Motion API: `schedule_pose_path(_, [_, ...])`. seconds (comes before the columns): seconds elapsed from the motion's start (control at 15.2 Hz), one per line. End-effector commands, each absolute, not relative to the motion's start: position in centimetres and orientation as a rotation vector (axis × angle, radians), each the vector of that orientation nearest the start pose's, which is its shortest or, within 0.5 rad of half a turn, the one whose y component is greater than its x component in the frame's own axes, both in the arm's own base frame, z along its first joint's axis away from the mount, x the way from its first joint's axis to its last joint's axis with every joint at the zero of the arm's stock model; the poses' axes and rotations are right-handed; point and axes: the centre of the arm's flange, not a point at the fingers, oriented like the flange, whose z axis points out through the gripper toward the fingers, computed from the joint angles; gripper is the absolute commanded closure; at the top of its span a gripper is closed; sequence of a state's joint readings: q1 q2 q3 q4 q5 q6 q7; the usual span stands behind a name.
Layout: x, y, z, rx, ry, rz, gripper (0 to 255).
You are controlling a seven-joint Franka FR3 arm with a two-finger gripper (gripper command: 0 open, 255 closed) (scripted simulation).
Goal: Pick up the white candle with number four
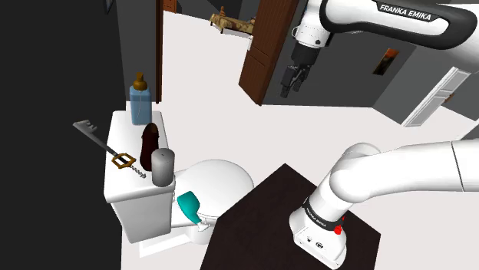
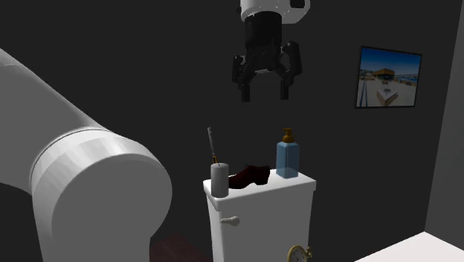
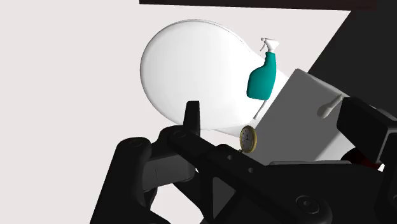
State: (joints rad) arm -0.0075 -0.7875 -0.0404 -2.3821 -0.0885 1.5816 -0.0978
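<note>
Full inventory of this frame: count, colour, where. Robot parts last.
toilet tank: 1, white, shoulder view's left
pump bottle: 1, blue with brown pump, tank top
shoe: 1, dark brown, tank top, beside the pump bottle
candle: 1, grey, tank top, beside the shoe
key-shaped sword: 1, dark with gold guard, overhanging the tank top
toilet lid: 1, white, shut
spray bottle: 1, teal, by the toilet lid, near the tank
pocket watch: 1, gold, low beside the tank
picture: 1, framed, on a dark wall
stand: 1, dark, shoulder view's lower right
arm: 1, white
gripper: 1, black, open, right of the tank in the shoulder view, empty
</note>
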Motion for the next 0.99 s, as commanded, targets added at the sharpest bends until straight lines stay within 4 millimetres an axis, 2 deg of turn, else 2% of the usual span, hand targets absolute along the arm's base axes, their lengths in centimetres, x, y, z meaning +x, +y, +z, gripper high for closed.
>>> schedule_pose_path(0.0, [30.6, -2.7, 58.0, -3.199, -0.102, 0.028, 0])
schedule_pose_path(0.92, [39.7, 9.5, 47.9, -3.143, -0.067, 0.103, 0])
